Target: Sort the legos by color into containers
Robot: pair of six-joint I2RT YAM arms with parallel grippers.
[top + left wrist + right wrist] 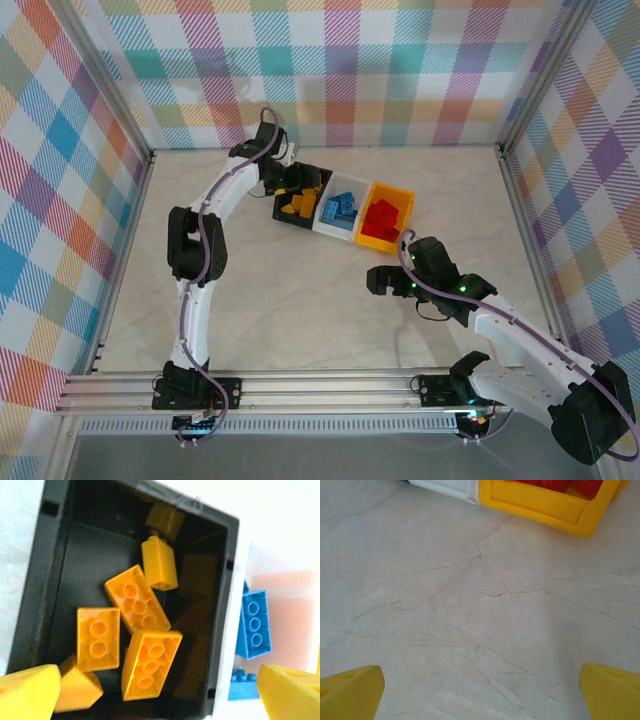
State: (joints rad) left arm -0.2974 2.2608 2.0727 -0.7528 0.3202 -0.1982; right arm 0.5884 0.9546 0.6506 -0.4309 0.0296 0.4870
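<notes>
Hovering left jaws: released, over black bin of yellow legos.
Right jaws: released, above bench, near yellow-orange bin.

On my feed the two arms are built alike: the left arm and the right arm both have glossy white link shells joined by chunky black joint housings, and each rises from a black base block. A purple cable runs along the left arm from base to wrist, looping free at the joints, and a second purple cable trails over the right arm. Small green lights glow on the right arm's black housings (there is another near its base). The left gripper and right gripper carry wedge-shaped yellow fingertips with rounded corners. From above, the gripper bodies look black.
</notes>
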